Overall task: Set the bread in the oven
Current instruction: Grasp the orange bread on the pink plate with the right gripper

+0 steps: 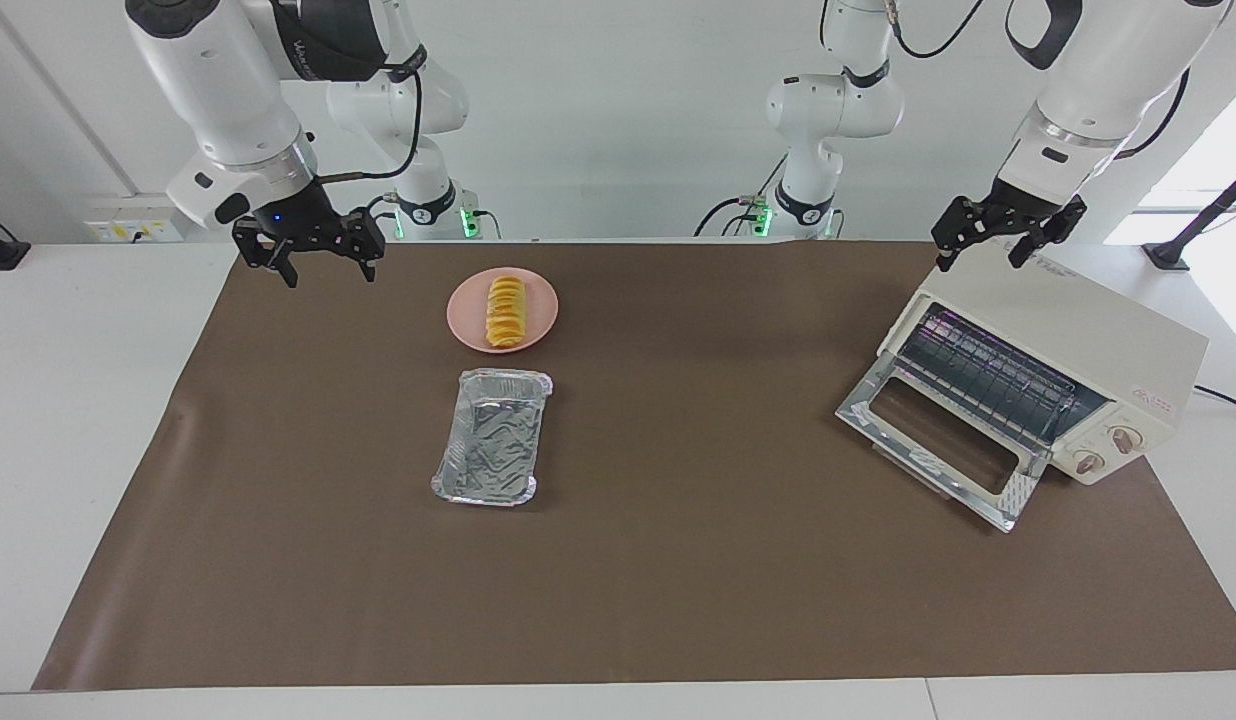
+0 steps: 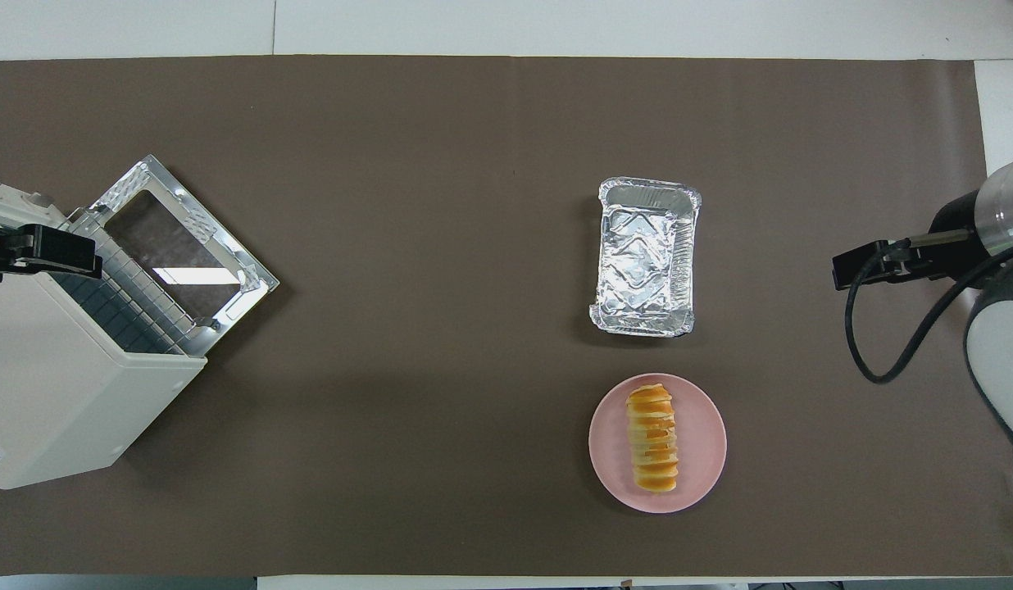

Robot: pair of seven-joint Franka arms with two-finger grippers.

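The bread is a golden ridged loaf lying on a round pink plate near the robots; both also show in the overhead view, bread and plate. The cream-white oven stands at the left arm's end of the table, its glass door dropped open and its wire rack showing. It also shows in the overhead view. My left gripper hangs open and empty over the oven's top edge. My right gripper hangs open and empty over the mat at the right arm's end, apart from the plate.
A crinkled silver foil tray lies empty on the brown mat, just farther from the robots than the plate. It also shows in the overhead view. A cable runs from the oven's side off the table.
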